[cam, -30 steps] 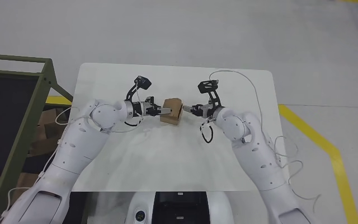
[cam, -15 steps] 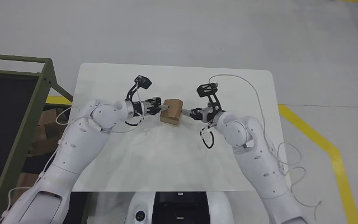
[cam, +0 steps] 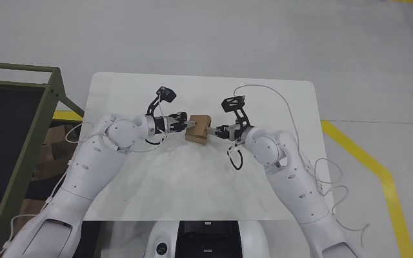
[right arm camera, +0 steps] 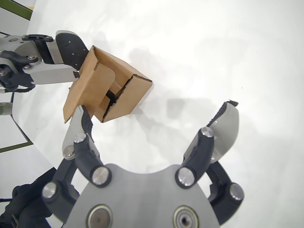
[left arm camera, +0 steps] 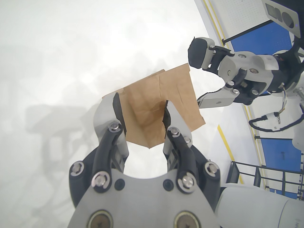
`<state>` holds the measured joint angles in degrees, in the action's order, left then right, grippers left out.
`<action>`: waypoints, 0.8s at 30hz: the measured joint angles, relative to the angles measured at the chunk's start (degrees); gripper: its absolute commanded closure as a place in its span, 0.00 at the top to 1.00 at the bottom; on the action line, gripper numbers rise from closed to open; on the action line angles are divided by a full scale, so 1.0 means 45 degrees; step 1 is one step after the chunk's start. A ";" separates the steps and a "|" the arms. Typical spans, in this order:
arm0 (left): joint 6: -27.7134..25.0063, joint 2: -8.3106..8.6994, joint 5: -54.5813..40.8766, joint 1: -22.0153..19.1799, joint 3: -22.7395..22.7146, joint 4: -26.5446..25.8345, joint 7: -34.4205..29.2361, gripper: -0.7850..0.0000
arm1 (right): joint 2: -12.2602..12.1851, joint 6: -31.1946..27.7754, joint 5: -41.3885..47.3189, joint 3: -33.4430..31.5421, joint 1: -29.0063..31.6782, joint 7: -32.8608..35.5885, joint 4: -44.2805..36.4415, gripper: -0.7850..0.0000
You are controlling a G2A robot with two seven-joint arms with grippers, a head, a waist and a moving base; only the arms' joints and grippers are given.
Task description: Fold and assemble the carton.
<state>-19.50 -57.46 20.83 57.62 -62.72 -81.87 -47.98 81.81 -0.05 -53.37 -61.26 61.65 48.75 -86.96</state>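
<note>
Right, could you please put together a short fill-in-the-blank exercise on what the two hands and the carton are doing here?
1. The carton on the white table is ____ in colour.
2. The left hand is clamped on a corner of the ____.
3. The right hand stands wide ____ beside the carton's flap end.

Missing words: brown; carton; open.
</note>
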 measured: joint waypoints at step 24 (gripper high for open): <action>0.0031 -0.0091 0.0095 -0.0084 0.0229 0.0060 -0.0013 0.49 | -0.0049 0.0162 0.0145 0.0224 -0.0184 -0.0059 0.0510 1.00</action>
<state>-19.36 -57.87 21.26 57.24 -61.69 -81.60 -48.04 81.59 0.68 -52.72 -60.25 60.83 48.48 -84.66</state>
